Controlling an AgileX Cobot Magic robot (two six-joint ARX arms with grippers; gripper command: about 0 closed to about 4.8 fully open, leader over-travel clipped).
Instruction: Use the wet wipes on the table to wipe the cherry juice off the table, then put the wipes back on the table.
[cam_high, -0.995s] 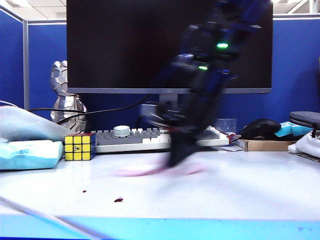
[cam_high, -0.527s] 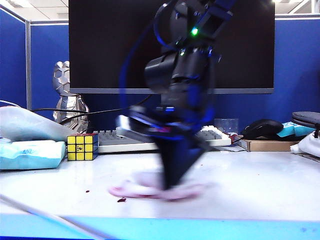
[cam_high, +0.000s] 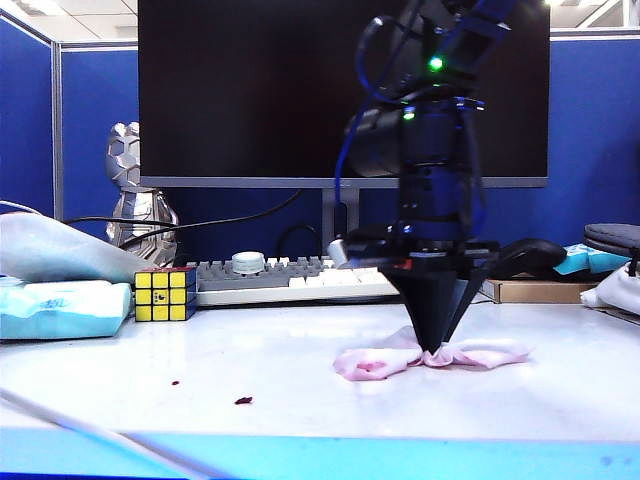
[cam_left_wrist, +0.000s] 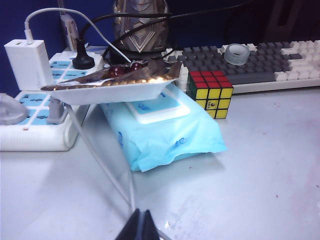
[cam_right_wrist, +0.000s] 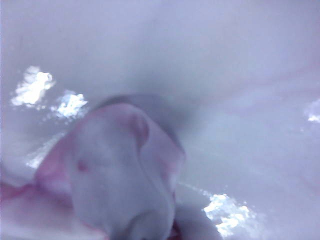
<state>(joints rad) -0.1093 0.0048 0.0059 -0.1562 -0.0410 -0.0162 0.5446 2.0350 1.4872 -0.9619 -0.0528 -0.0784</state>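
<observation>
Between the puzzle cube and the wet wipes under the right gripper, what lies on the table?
In the exterior view only bare table lies between the puzzle cube and the wet wipes, which the shut right gripper pins.

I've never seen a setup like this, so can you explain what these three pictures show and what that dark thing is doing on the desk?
It is a two-armed robot. The front picture shows its right claw, shut on the wet wipes, a pink-stained wad pressed on the table. Specks of cherry juice remain near the front edge. The blurry picture comes from a camera on that arm's wrist, right over the wad. The third comes from the other arm's wrist: its left claw is shut, holding nothing, above the table near a puzzle cube, a blue packet and a keyboard.
</observation>
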